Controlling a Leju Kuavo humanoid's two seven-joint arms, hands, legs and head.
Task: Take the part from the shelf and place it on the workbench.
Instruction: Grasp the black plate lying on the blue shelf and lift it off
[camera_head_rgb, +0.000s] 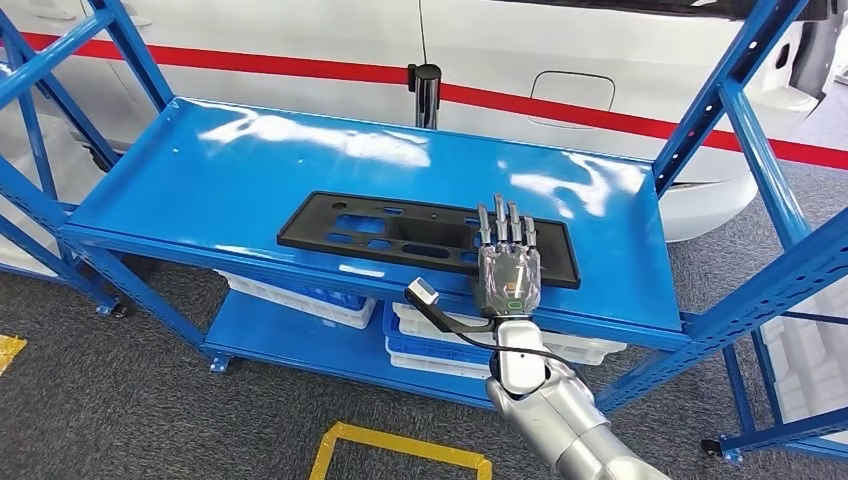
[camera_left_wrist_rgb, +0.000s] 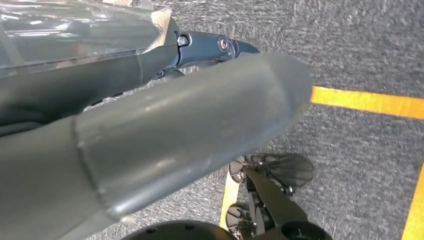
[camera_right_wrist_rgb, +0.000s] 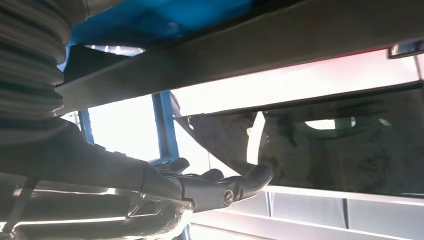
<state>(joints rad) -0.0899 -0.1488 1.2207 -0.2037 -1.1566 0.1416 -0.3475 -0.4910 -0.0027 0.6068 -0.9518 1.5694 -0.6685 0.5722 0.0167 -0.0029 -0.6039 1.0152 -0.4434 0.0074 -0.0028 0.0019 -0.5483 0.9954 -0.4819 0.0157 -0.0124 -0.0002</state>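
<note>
The black part (camera_head_rgb: 430, 238) is laid flat on the blue shelf (camera_head_rgb: 200, 190), long side parallel to the near edge and just behind it. The right robot hand (camera_head_rgb: 508, 265) is tilted upward at the part's right near edge, fingers extended side by side; whether it is gripped cannot be told. Open shelf surface is left beyond and left of the part. The left robot hand (camera_left_wrist_rgb: 150, 145) is seen above grey carpet; its state cannot be told.

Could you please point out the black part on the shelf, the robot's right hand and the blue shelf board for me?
black part (camera_head_rgb: 340, 225): head view, on its flat left half.
right hand (camera_head_rgb: 508, 275): head view, on the back of the hand.
blue shelf board (camera_head_rgb: 200, 170): head view, on bare surface left of the part.
</note>
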